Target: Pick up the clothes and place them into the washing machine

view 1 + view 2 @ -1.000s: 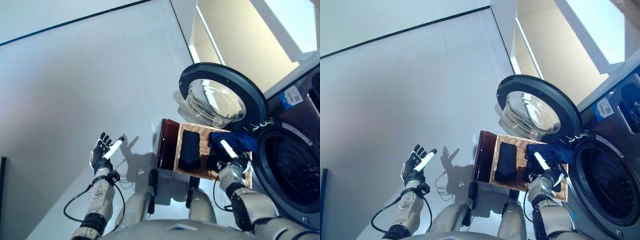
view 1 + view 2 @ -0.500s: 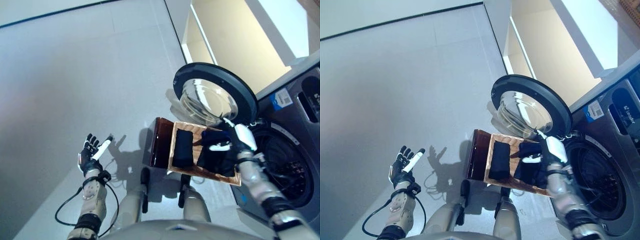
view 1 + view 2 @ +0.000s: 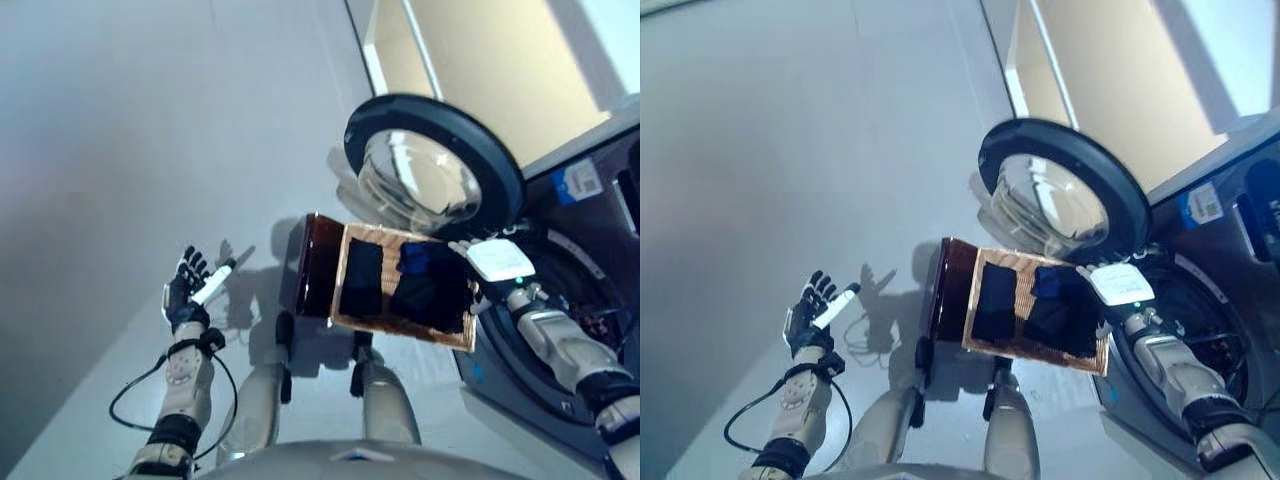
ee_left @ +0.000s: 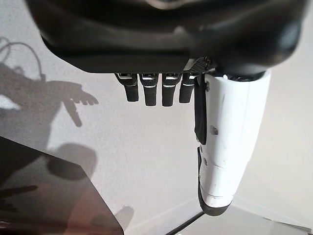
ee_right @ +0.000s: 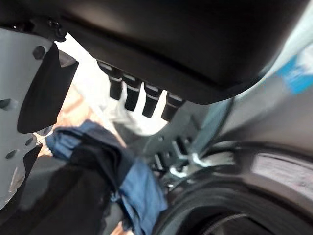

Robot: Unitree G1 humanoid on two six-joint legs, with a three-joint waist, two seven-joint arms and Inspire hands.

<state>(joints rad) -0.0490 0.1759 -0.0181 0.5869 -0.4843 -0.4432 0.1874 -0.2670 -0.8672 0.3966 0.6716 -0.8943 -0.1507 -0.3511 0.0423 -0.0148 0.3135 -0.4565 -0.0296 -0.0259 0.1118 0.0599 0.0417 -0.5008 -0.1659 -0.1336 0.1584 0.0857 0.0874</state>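
Observation:
A brown basket (image 3: 312, 268) stands on a dark red-brown stand in front of the washing machine (image 3: 585, 335), whose round door (image 3: 432, 168) hangs wide open. In the basket lie a black garment (image 3: 363, 279), a blue garment (image 3: 414, 257) and another black garment (image 3: 431, 296). My right hand (image 3: 494, 262) hovers open over the basket's end nearest the drum opening, holding nothing. Its wrist view shows the blue cloth (image 5: 142, 192) and black cloth (image 5: 62, 198) just past its straight fingers (image 5: 132, 96). My left hand (image 3: 194, 291) is raised open over the bare floor, far left of the basket.
The grey floor (image 3: 150, 130) stretches left and behind the basket. A pale cabinet wall (image 3: 480, 60) rises behind the machine's door. The drum's dark rim (image 5: 230, 200) is close to my right hand.
My right hand has risen a little at the basket's end by the drum. The camera has shifted. My left hand stays raised and open.

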